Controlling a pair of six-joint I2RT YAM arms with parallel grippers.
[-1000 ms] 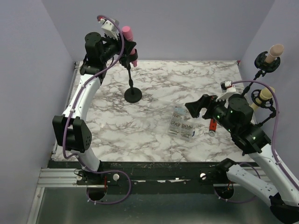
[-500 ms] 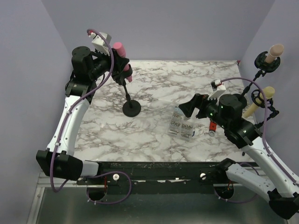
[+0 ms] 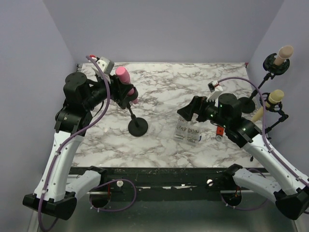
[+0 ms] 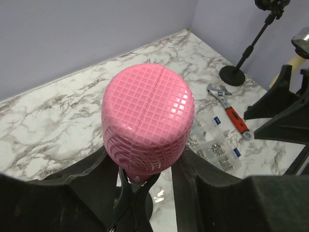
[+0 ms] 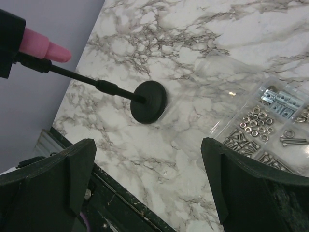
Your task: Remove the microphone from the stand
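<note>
A pink microphone (image 3: 122, 76) sits in the clip of a black stand whose round base (image 3: 138, 128) rests on the marble table, with the rod tilted. My left gripper (image 3: 126, 93) is shut on the microphone's body just below its head. In the left wrist view the pink mesh head (image 4: 148, 116) fills the middle, with a finger (image 4: 200, 186) on each side and the stand clip (image 4: 135, 193) under it. My right gripper (image 3: 186, 113) is open and empty, right of the stand. The right wrist view shows the stand base (image 5: 148, 101) and the microphone's tail (image 5: 42, 45).
A clear box of screws (image 3: 188, 130) and a red-handled wrench (image 3: 219, 130) lie below my right gripper. Two more stands holding beige microphones (image 3: 283, 52) (image 3: 275, 98) stand at the table's right edge. The table's front edge (image 5: 120, 203) is well in front of my right gripper.
My left arm has pulled the microphone and its stand toward the front; the base has slid nearer. My right gripper has moved left toward the stand.
</note>
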